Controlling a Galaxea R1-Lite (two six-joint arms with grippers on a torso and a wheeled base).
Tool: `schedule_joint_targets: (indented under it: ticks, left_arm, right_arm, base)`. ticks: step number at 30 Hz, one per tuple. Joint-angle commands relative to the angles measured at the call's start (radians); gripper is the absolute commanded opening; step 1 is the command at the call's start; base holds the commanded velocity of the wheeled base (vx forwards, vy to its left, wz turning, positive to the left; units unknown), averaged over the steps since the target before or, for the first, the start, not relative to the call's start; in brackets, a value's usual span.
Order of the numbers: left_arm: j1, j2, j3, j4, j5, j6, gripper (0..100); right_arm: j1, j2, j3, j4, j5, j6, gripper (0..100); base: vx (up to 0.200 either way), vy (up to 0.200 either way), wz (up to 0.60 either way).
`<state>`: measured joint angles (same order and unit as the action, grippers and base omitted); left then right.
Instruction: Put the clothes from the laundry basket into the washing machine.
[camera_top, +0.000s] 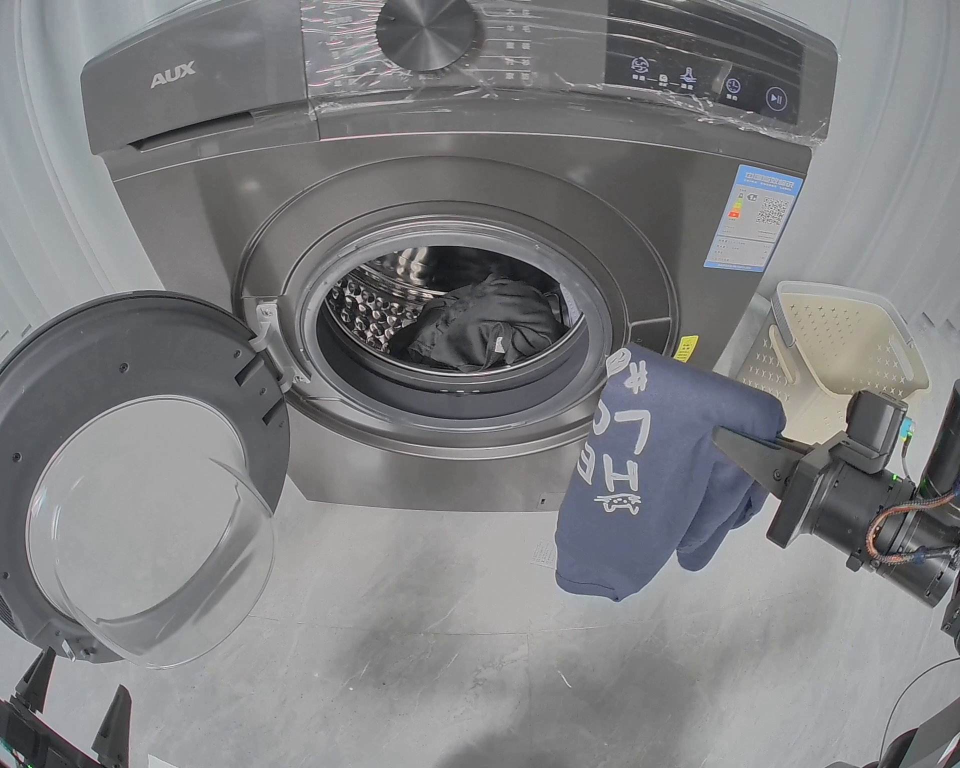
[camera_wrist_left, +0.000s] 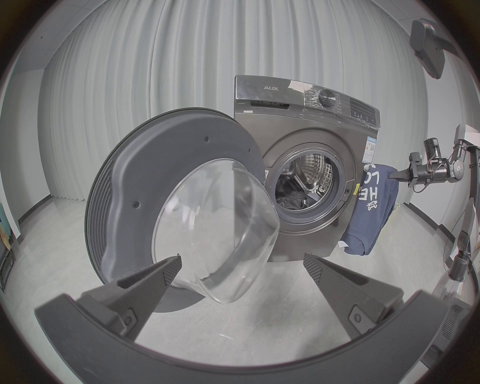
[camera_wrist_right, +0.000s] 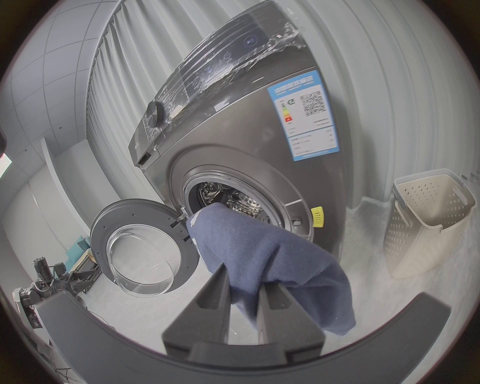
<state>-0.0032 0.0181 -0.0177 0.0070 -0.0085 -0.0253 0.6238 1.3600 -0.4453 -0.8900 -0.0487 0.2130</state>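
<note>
In drum (camera_top: 375, 300): 1 black garment (camera_top: 470, 325); right jaws clamp navy top (camera_top: 650, 470) just outside; left jaws wide, empty; basket (camera_top: 850, 345) prob. cleared.

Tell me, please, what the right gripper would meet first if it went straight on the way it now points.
Probably the washing machine, at the right rim of its door opening. The right gripper, shut on the blue top, points there, but depth is unclear; it might pass into the drum.
</note>
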Motion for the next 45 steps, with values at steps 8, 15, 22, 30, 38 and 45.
schedule_joint_targets:
  ticks: [8, 15, 22, 30, 38, 45]
  left_arm:
    - [0.005, -0.013, 0.016, -0.004, 0.002, 0.047, 100]
    - [0.003, -0.013, 0.015, -0.002, 0.004, 0.042, 100]
    - [0.002, -0.013, 0.015, -0.002, 0.002, 0.044, 100]
    - [0.003, -0.013, 0.015, -0.002, 0.002, 0.044, 100]
    - [0.006, -0.017, 0.016, -0.009, -0.001, 0.058, 100]
    - [0.003, 0.023, -0.177, -0.061, -0.163, -0.001, 100]
  right_arm:
    - [0.137, 0.137, -0.049, -0.116, -0.071, 0.005, 0]
    - [0.154, 0.171, -0.049, -0.193, -0.083, 0.005, 0]
    - [0.151, 0.176, -0.049, -0.195, -0.083, 0.006, 0]
    - [0.172, 0.231, -0.105, -0.196, -0.083, 0.008, 0]
    - [0.188, 0.272, -0.194, -0.201, -0.083, 0.029, 0]
    - [0.208, 0.321, -0.200, -0.293, -0.066, 0.040, 0]
  base:
    - [0.000, 0.000, 0.00]
    - [0.000, 0.000, 0.00]
    - [0.000, -0.171, 0.00]
    - [0.000, -0.075, 0.00]
    - [0.000, 0.000, 0.00]
    - [0.000, 0.000, 0.00]
